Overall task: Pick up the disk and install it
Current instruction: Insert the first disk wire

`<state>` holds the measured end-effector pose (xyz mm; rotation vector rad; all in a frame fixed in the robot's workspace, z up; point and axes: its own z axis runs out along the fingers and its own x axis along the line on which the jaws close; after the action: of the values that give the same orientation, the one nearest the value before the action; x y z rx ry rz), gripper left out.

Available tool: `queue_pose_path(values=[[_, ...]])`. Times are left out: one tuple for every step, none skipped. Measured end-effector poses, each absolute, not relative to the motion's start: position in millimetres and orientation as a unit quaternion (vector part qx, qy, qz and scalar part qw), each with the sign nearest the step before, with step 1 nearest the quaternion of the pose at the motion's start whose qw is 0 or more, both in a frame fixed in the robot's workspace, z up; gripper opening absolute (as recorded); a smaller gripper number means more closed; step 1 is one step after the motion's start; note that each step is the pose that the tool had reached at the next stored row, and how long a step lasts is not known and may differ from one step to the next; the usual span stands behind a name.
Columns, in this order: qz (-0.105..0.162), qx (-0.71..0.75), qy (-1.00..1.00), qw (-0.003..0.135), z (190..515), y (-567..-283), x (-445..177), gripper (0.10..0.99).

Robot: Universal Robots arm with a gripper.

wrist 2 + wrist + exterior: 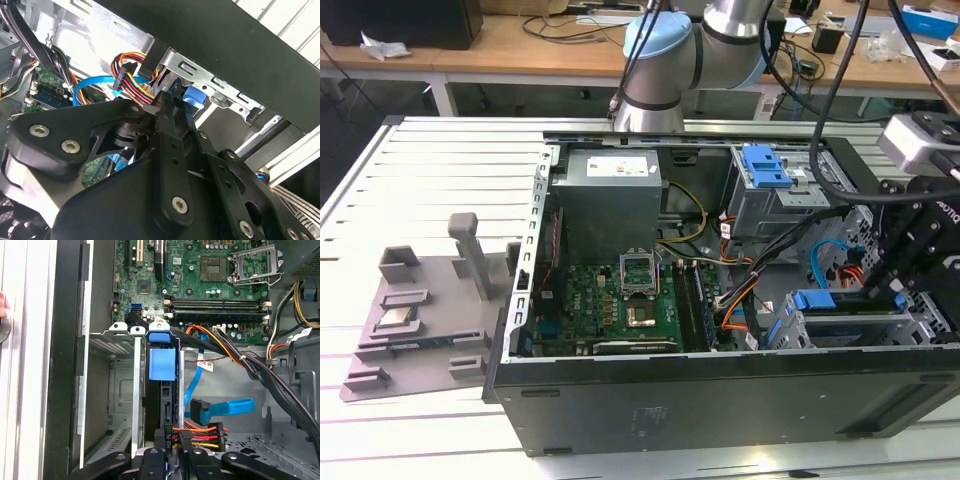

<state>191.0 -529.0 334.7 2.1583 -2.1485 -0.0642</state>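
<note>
- You had the black end effector (910,265) low inside the open black computer case (720,400), at the exterior view's right, just above the silver metal drive cage (135,390).
- In the first wrist view, the flat hard drive in its bright blue plastic caddy (162,365) stood on edge in a slot of that cage, with the blue tab at its end toward the green motherboard (200,270).
- The black fingers (172,440) of the end effector reached to the near end of the disk. I could not tell if they were clenched on it or already released, because the contact was hidden.
- In my judgement the disk was most of the way in, but I could not see if it was fully seated.
- The bundle of red, orange and yellow wires (200,432) and the blue flat data cable (225,407) lay just beside the fingers. They could be caught or pinched if the end effector pushed deeper.
- If the caddy was slightly tilted, it could jam against the cage wall.
- The grey plastic fixture tray (420,320) rested on the white slatted worktop (440,170), well apart from the work.
</note>
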Motion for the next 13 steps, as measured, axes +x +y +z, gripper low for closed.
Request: queue_pose_path(values=[[-0.021,0.708,-0.705,0.048,339,-529,191,0.243],[-0.021,0.708,-0.705,0.048,347,-529,191,0.243],[-0.021,0.708,-0.705,0.048,353,-528,191,0.243],[-0.021,0.708,-0.705,0.048,359,-526,191,0.243],[-0.02,0.708,-0.705,0.048,365,-524,191,0.227],[-0.02,0.708,-0.705,0.049,373,-522,191,0.161],[-0.02,0.708,-0.705,0.049,379,-521,191,0.106],[-0.02,0.708,-0.705,0.049,383,-521,191,0.106],[-0.019,0.708,-0.705,0.049,388,-520,191,0.106],[-0.019,0.708,-0.705,0.049,390,-520,191,0.106],[-0.019,0.708,-0.705,0.049,392,-520,191,0.106],[-0.02,0.708,-0.705,0.049,393,-520,191,0.106],[-0.02,0.708,-0.705,0.049,393,-520,191,0.106]])
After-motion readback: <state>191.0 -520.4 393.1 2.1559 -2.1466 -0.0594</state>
